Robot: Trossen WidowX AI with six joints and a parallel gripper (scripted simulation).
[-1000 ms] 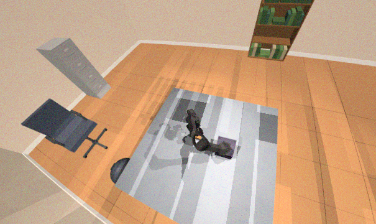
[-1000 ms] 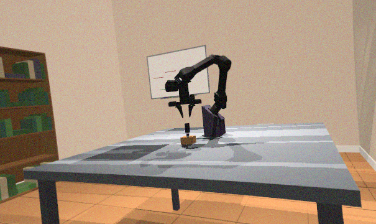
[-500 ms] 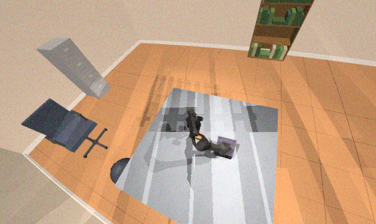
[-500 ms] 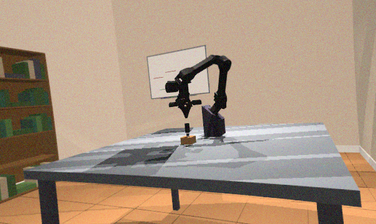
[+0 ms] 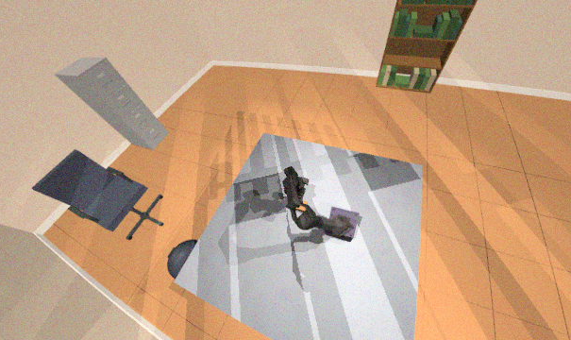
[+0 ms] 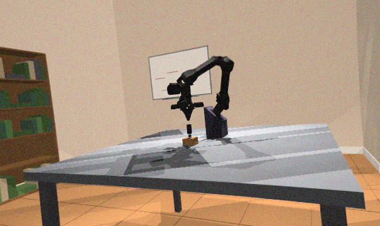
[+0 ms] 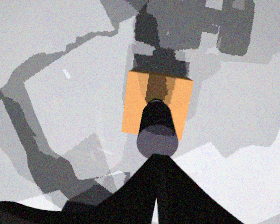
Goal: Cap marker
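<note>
A whiteboard (image 6: 180,73) on the back wall carries short coloured lines, too small to read. The gripper (image 6: 188,118) is closed with nothing between its fingers, pointing straight down just above the marker (image 6: 189,129). The marker stands upright in the orange block (image 6: 190,141) on the table (image 6: 271,163). The arm arches up from its base (image 6: 215,123).

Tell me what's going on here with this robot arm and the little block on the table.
A single robot arm hangs its pincer right above a marker that stands upright in an orange holder block on the grey table. The pincer is shut and holds nothing, with a gap between its tips and the marker's dark top. It looks lined up to push down on the top, though whether the cap is fully seated cannot be told.
</note>
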